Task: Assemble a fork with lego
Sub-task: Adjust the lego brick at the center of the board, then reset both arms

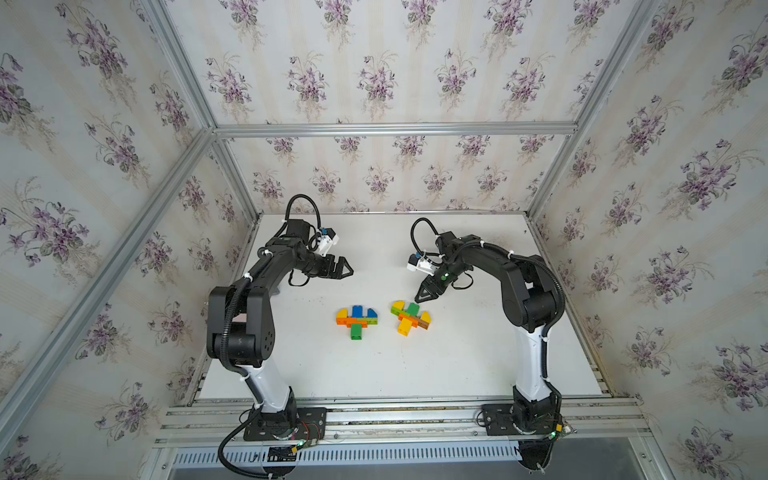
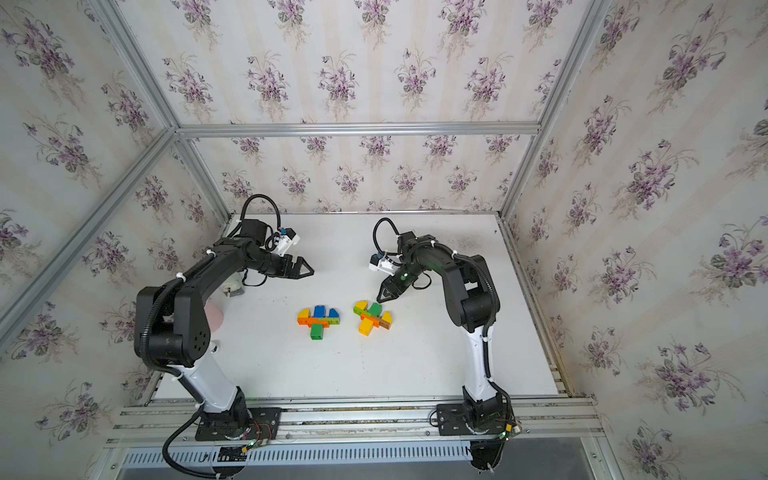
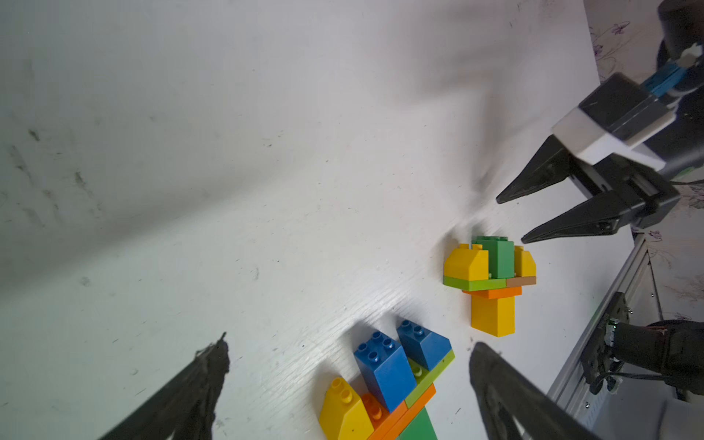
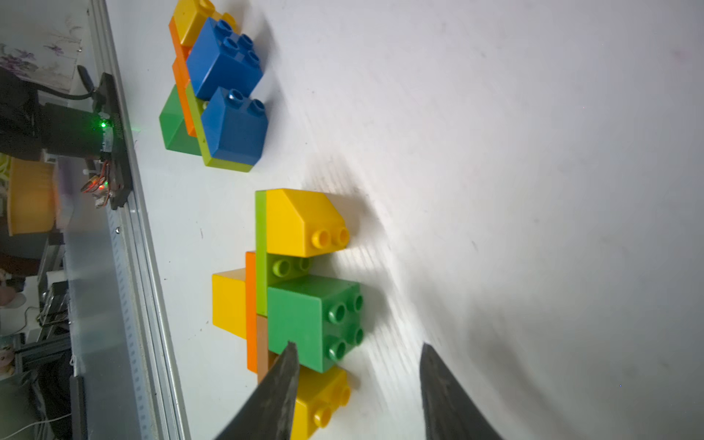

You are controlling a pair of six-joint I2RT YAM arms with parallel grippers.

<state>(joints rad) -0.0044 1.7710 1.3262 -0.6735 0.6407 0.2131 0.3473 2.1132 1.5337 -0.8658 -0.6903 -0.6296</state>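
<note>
Orange-barred lego forks [image 1: 357,321] flat on table, left fingers [image 1: 344,267] and right fingers [image 3: 533,219] apart, holding nothing.

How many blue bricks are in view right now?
2. Both sit on the fork with the green handle, nearer the left gripper: middle blue brick and outer blue brick. Others may be hidden.
</note>
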